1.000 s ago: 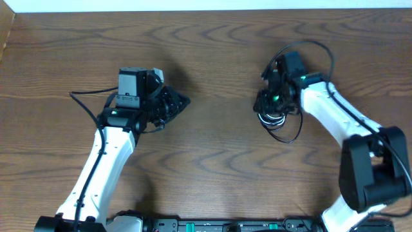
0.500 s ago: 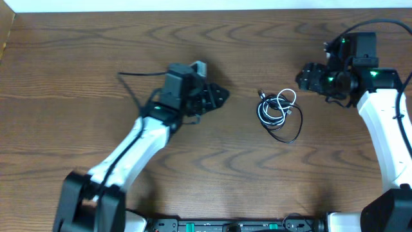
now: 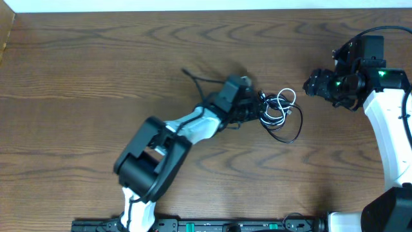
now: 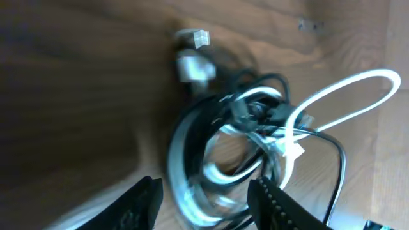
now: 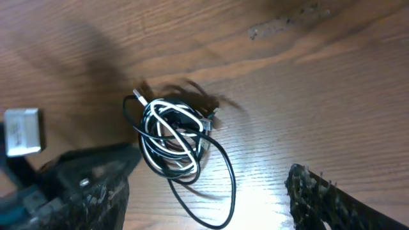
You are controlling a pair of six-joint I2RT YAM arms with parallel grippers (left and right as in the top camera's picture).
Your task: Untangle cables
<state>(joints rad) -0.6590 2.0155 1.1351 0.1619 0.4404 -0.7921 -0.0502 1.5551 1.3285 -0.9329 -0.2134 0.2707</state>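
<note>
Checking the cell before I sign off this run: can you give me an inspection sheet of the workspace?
Surface: wooden table, bare wood grain.
Job's things: black and white cords tangled in one bundle, right of centre.
Clutter: nothing seen.
Tools: left tool open at the bundle's edge; right tool open, apart from the bundle.
Cables: arm wiring trails behind the left tool.
Surroundings: white strip along the far edge.

cables [image 4: 182,163] blurred in left wrist view
</note>
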